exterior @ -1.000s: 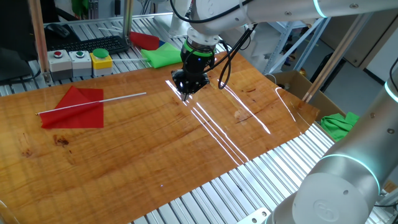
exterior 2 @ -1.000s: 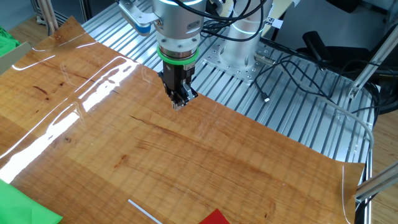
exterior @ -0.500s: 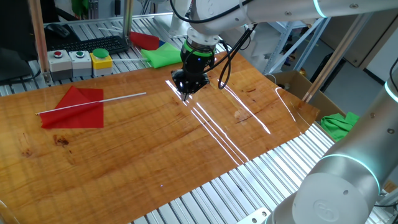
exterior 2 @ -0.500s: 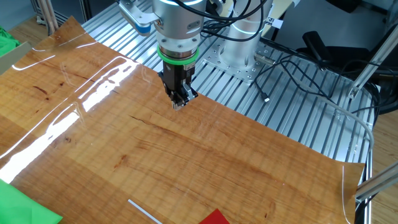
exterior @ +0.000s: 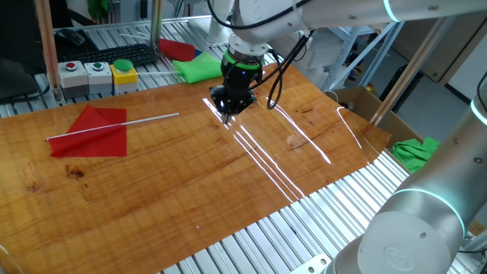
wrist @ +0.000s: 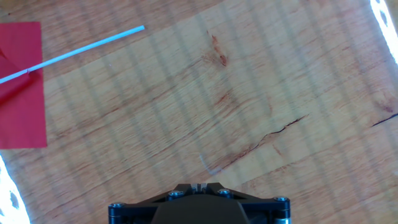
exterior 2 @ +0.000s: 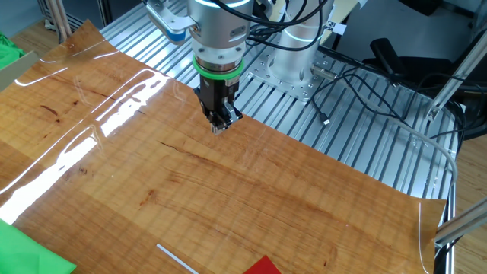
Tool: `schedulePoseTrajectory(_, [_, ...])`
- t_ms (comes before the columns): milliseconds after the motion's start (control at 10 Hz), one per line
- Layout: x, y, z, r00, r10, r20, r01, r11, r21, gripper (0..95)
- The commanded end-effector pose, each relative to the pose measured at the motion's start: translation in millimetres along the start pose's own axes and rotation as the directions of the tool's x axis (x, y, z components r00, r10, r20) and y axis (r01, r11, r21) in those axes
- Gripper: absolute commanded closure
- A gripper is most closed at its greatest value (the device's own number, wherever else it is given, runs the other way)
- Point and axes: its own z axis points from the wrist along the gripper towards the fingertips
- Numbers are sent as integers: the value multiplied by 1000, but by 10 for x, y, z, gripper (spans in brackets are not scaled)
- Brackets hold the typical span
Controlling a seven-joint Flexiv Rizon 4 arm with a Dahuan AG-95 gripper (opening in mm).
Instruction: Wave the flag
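Observation:
The flag (exterior: 95, 131) lies flat on the wooden table at the left, its red cloth spread and its thin white stick (exterior: 144, 119) pointing toward the middle. In the hand view the red cloth (wrist: 22, 87) sits at the left edge and the stick (wrist: 87, 50) runs up to the right. In the other fixed view only the stick's tip (exterior 2: 176, 258) and a red corner (exterior 2: 264, 266) show at the bottom. My gripper (exterior: 227, 117) hovers high above the table near its far edge, well to the right of the flag, shut with nothing in it (exterior 2: 218, 129) (wrist: 198, 186).
A green cloth (exterior: 199, 67) and a loose red cloth piece (exterior: 177, 49) lie behind the table's far edge. A button box (exterior: 99, 76) stands at the back left. A cardboard box (exterior: 358, 103) with green cloth (exterior: 417, 152) sits at the right. Cables (exterior 2: 358, 84) trail beside the arm's base.

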Motion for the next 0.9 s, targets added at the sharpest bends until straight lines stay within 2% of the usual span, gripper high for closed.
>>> schedulePoseTrajectory(100, [-1, -3, 4, 1000, -9, 5, 9, 1000, 5, 950])
schedulePoseTrajectory(600, [-1, -3, 4, 999, -51, 0, 51, 999, 6, 950])
schedulePoseTrajectory(900, [-1, -3, 4, 997, -81, 6, 81, 997, 4, 950])
